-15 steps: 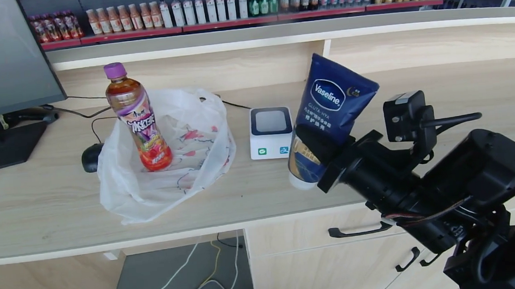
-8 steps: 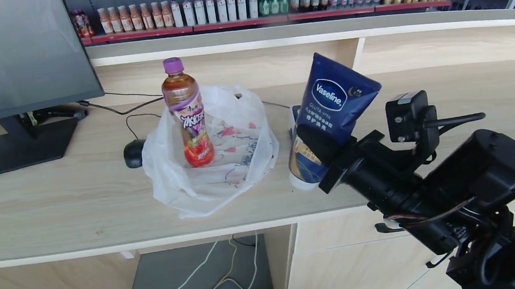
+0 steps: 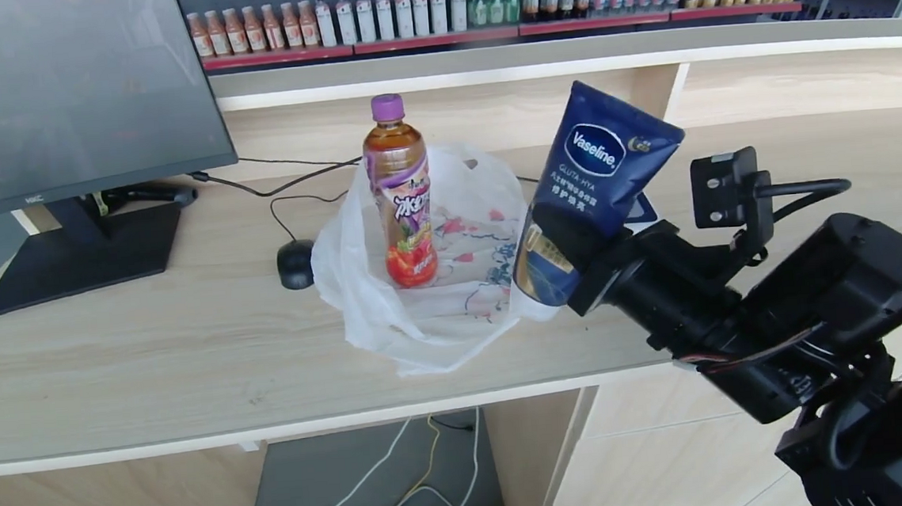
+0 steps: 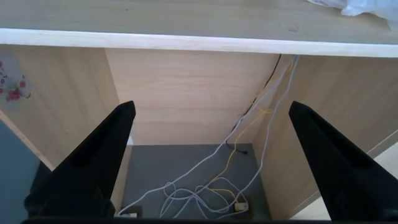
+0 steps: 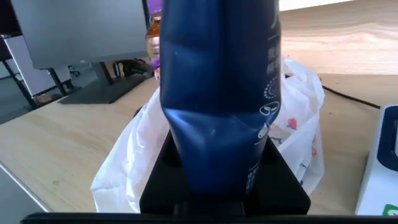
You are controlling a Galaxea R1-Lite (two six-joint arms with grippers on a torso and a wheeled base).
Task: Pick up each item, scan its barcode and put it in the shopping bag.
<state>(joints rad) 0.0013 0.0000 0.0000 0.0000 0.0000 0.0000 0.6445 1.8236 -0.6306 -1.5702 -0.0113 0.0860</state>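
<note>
My right gripper (image 3: 574,256) is shut on a blue lotion tube (image 3: 602,165), held cap-down and tilted above the wooden counter (image 3: 149,361). The tube's white cap hangs at the right edge of the white plastic shopping bag (image 3: 424,326). A tea bottle with a purple cap (image 3: 401,193) stands upright inside the bag. In the right wrist view the tube (image 5: 217,93) sits between the jaws of the right gripper (image 5: 217,183), with the bag (image 5: 130,162) and bottle (image 5: 153,37) behind it. The white scanner (image 5: 380,171) is beside the bag. My left gripper (image 4: 208,162) is open below the counter edge.
A monitor on a black stand (image 3: 67,97) occupies the counter's left. A black mouse (image 3: 294,264) lies just left of the bag, its cable running back. A raised ledge (image 3: 486,68) backs the counter. Loose cables (image 4: 217,186) lie on the floor under it.
The head camera has swung, shifting the whole picture right. Relative to the counter, my right gripper with the tube has moved left, from beside the scanner to the bag's right edge.
</note>
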